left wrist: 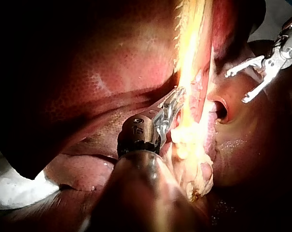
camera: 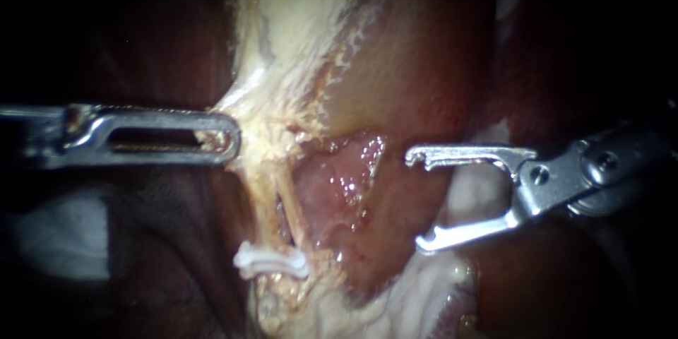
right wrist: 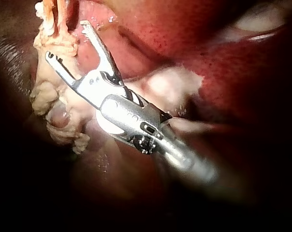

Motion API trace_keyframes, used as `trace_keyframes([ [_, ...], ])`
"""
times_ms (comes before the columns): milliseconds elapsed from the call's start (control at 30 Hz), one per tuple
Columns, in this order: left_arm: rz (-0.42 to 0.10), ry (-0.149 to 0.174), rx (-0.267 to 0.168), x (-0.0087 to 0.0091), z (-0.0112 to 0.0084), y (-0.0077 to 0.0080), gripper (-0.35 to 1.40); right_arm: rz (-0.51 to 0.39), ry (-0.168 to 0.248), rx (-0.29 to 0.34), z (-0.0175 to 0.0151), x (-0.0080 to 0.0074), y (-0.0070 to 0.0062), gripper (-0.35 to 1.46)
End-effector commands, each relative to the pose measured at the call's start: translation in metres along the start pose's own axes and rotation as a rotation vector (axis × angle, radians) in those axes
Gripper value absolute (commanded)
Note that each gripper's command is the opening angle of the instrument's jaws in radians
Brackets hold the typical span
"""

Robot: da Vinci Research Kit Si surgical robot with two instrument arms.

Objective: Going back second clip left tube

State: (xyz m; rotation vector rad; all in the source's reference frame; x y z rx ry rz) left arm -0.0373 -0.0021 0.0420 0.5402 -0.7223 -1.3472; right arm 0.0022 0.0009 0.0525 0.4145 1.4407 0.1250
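Note:
A white clip (camera: 272, 261) lies across the thin pale tubes (camera: 291, 215) low in the endoscope view. My left instrument (camera: 220, 140) reaches in from the left, and its slotted jaws are shut on the pale fatty tissue (camera: 282, 109) above the tubes. In the left wrist view the same jaws (left wrist: 173, 107) grip that yellowish band (left wrist: 191, 72). My right instrument (camera: 418, 201) stands well right of the tubes with its hooked jaws wide open and nothing between them. The right wrist view shows those open jaws (right wrist: 66, 39) beside a ragged pale stump (right wrist: 51, 104).
Dark red liver (camera: 424, 63) surrounds the field, with a wet pink raw patch (camera: 346, 176) between the tubes and my right instrument. Pale fatty tissue (camera: 424, 289) lies under the right jaws. Something white (camera: 56, 233) sits at the lower left.

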Motion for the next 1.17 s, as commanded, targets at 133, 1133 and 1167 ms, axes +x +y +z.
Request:
trace_keyframes([
  [133,0.005,-0.005,-0.002,0.0009,0.0019,0.0007,-0.35,-0.001,-0.006,-0.007,-0.0004,0.0003,-0.0001,0.6],
  [1133,0.009,0.007,0.025,0.0017,0.0091,0.0,-0.35,-0.008,-0.006,-0.008,-0.0001,0.0001,-0.0001,0.6],
  [1167,0.009,0.007,0.025,0.0017,0.0091,0.0,-0.35,-0.008,-0.006,-0.008,-0.0001,0.0001,-0.0001,0.6],
])
